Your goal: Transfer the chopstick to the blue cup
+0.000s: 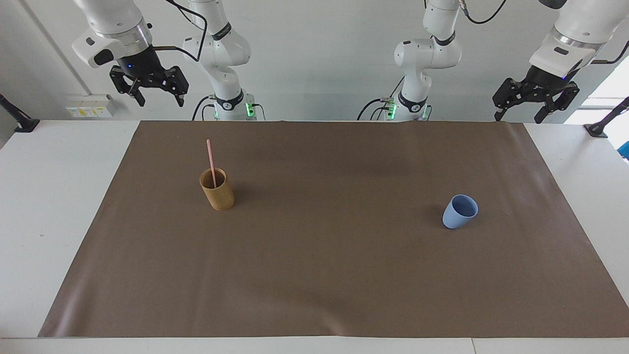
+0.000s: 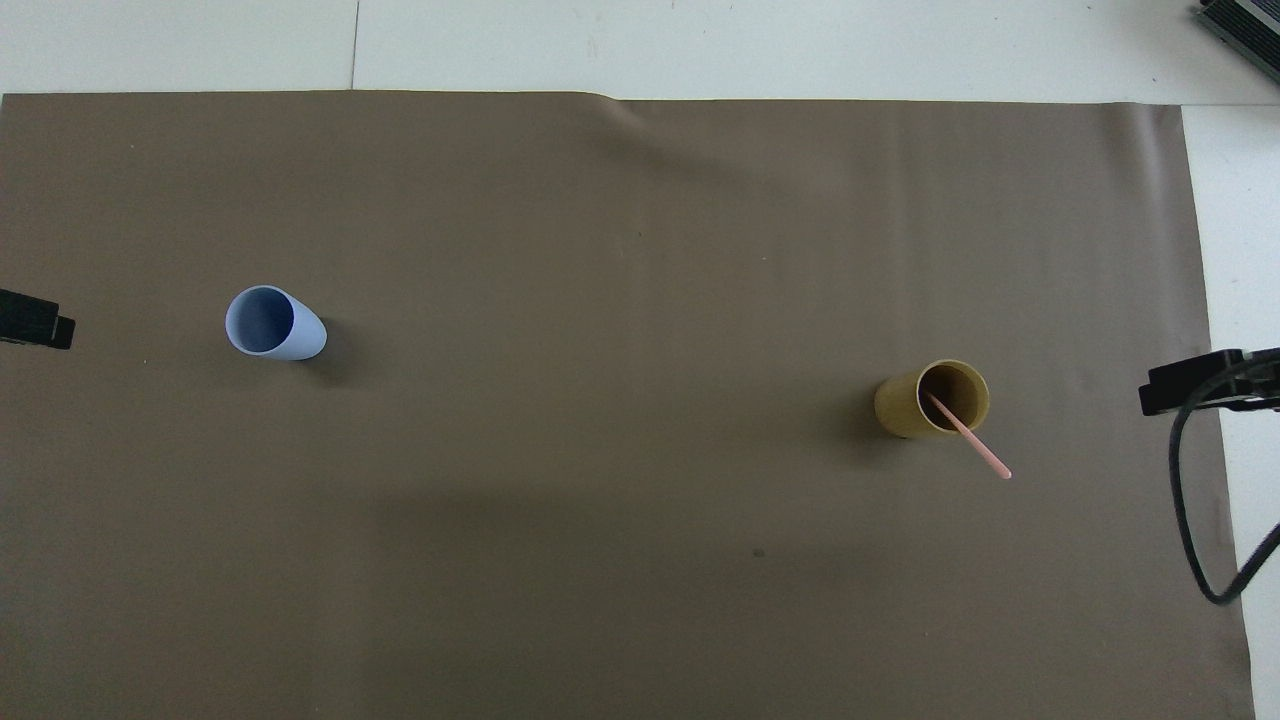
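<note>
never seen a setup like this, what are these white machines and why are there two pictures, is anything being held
The white machines are two robot arms, each ending in a black two-finger gripper. One picture looks at them from across the table; the other looks steeply down from above their own end, so the sides are swapped between the two.

A brown mat covers the table. On it stand a tan cup with a pink chopstick leaning inside it, toward the right arm's end, and an empty blue cup toward the left arm's end.

Nothing is held. The right gripper and left gripper both hang open, raised over the table, each at its own end, waiting. The chopstick is meant to go into the blue cup.
</note>
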### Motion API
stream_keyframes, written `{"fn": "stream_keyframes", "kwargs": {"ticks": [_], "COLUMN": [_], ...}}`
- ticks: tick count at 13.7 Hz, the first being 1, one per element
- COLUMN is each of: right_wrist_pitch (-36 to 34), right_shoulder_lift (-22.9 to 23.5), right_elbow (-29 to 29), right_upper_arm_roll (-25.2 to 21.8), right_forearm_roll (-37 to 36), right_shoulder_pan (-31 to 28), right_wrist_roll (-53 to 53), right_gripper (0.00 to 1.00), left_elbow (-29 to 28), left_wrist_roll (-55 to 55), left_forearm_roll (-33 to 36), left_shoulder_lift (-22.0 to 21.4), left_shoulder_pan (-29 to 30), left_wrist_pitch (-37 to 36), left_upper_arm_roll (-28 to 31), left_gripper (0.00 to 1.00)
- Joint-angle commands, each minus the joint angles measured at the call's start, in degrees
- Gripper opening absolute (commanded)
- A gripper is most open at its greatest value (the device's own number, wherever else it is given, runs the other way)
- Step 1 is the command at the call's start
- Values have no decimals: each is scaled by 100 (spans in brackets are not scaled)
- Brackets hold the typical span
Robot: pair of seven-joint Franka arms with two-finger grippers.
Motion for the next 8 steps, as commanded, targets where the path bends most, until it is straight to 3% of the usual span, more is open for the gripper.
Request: {"fn": "stream_keyframes", "kwargs": {"ticks": [1,8], "right_wrist_pitch": [-6,-6], "right_shoulder_lift": [-173,-173], "right_elbow": [-199,-199], "right_upper_arm_roll": [7,7], "right_forearm_roll": [108,20], "right_shoulder_pan": [-51,-25], "right_wrist_roll": [-152,-108], "right_gripper": [100,100], "left_elbow": [-246,-219], "left_wrist_roll": [53,-34], "left_forearm_roll": [63,63], "left_shoulder_lift": [-172,-163], "left_shoulder_pan": [-6,-42], "left_wrist_pitch": [154,75], "left_upper_arm_roll": [-27,-70], "left_gripper": [100,100]}}
